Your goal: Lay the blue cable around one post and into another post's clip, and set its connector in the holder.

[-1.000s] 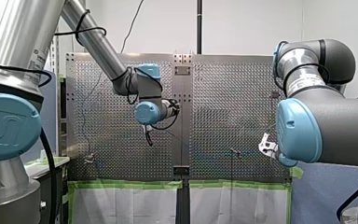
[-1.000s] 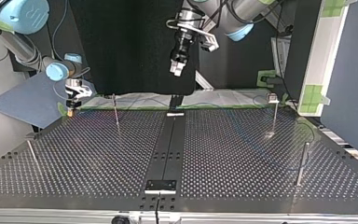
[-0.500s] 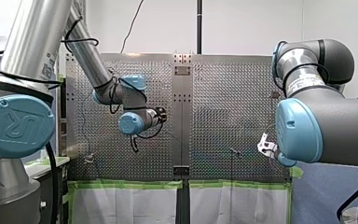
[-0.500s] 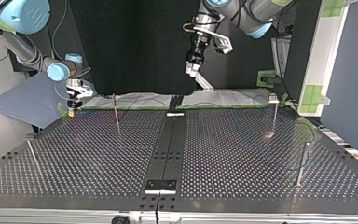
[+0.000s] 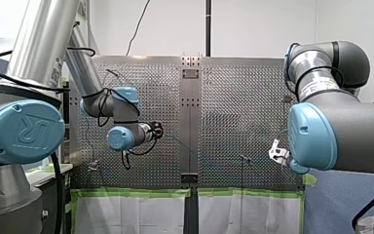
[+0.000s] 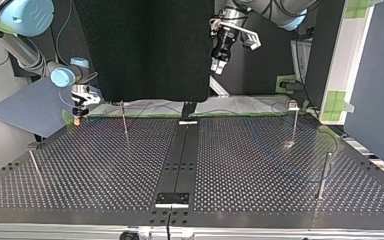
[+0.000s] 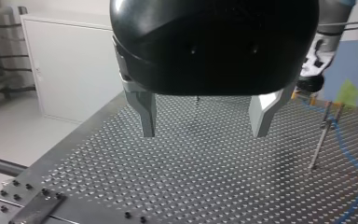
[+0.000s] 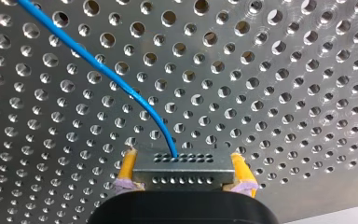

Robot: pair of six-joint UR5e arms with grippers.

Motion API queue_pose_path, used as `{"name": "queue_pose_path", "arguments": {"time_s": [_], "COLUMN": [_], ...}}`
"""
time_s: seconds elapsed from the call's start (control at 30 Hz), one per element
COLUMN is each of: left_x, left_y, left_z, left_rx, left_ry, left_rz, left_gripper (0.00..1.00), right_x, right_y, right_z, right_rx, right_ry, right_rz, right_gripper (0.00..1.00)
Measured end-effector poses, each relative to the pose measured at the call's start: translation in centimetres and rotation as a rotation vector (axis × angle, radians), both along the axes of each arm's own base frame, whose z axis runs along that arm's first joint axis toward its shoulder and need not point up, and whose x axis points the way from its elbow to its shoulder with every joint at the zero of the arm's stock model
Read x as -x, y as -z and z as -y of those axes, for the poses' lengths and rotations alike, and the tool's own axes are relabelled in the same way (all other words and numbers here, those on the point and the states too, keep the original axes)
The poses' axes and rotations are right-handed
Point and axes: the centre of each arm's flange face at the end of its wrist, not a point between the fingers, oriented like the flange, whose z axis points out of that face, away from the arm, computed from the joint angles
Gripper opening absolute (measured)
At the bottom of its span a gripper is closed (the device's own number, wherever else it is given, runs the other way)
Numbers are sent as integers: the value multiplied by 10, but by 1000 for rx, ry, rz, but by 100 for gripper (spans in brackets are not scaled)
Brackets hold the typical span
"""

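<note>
My right claw (image 8: 182, 164) clamps the connector (image 8: 182, 175) between its yellow pads (image 8: 127, 168), close to the counter (image 8: 284, 93). The blue cable (image 8: 116, 79) runs ahead from the connector. My left claw (image 7: 204, 133) hangs spread and empty. Farther ahead and to one side stands a thin post (image 7: 319, 140), with the cable passing just beside it.

Top view: my right tool (image 6: 76, 120) at the table's (image 6: 105, 170) far left corner, my left tool (image 6: 219, 67) high over its far edge.
</note>
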Motion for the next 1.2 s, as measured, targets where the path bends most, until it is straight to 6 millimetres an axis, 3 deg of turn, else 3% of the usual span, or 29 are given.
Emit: {"name": "queue_pose_path", "arguments": {"time_s": [0.77,1.2], "left_x": [76,68], "left_y": [45,36], "left_z": [-44,-35], "left_rx": [-97,-35], "left_ry": [-2,31], "left_rz": [-162,-80], "left_gripper": [100,100], "right_x": [1,0], "right_y": [0,0], "right_z": [-1,-1], "right_rx": [-13,-15], "right_ry": [8,5], "right_rz": [-60,-62], "right_gripper": [0,0]}}
